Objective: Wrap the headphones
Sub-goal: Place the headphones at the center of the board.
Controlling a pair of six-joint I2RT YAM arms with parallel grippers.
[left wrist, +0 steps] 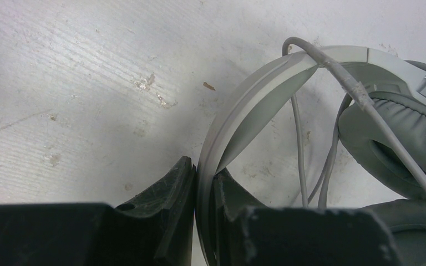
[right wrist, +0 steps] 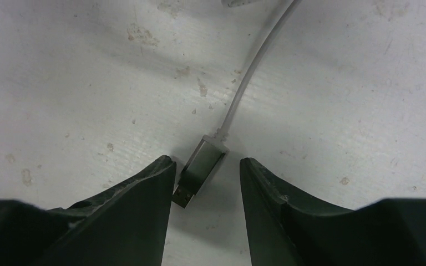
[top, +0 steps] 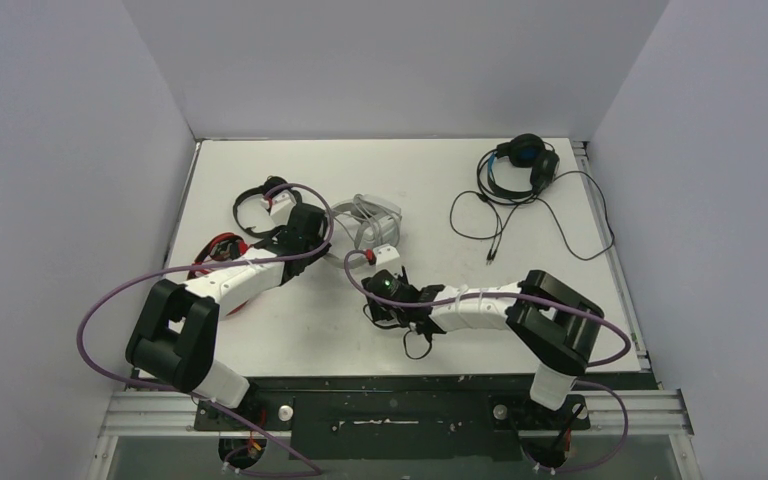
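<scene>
The white-grey headphones (top: 372, 222) lie mid-table. My left gripper (top: 328, 225) is shut on their headband (left wrist: 244, 94), which is pinched between the jaws (left wrist: 202, 174). Their grey ear cushion (left wrist: 388, 138) and thin grey cable (left wrist: 360, 94) are to its right. My right gripper (top: 378, 298) is open and low over the table. The cable's USB plug (right wrist: 199, 172) lies between its fingers (right wrist: 206, 163), close to the left finger and not held. The black-and-blue headphones (top: 520, 165) sit at the far right with their cable spread out. The small black headset (top: 260, 200) and the red-and-black one (top: 218, 250) lie beside the left arm.
The grey cable (right wrist: 249, 77) runs from the plug toward the top of the right wrist view. The black cable (top: 560, 215) of the far-right headset loops toward the table's right edge (top: 615, 260). White walls enclose the table on three sides.
</scene>
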